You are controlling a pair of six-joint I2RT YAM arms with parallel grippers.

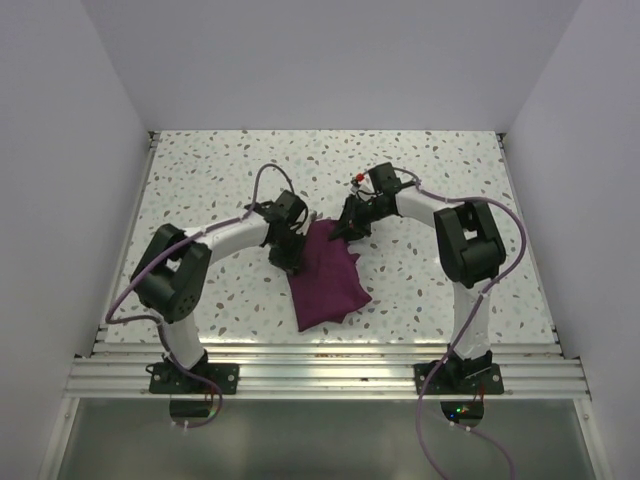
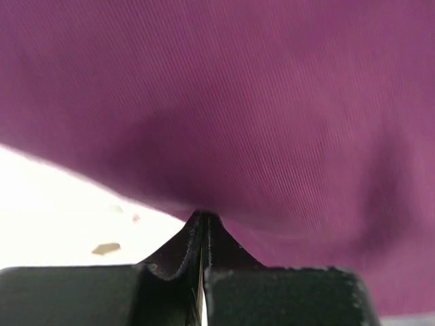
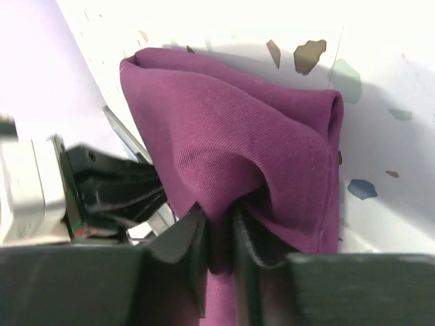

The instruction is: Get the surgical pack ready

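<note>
Where my left gripper [image 2: 202,221] met the surgical pack [image 1: 328,280], its jaws were pinched together on a fold of the plum-purple fabric. My right gripper [image 3: 219,231] clamped a bunched ridge of the same pack at its far edge. The pack lay as a crumpled bundle between both arms, mid-table. The table [image 1: 440,170] was white with dark speckles. Plain pale walls [image 1: 330,60] enclosed it on three sides. An aluminium rail [image 1: 330,372] carrying my bases ran along the near edge.

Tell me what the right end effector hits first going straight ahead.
Likely the purple cloth: the right end effector pinches a fold of it, and more cloth bunches directly ahead.
</note>
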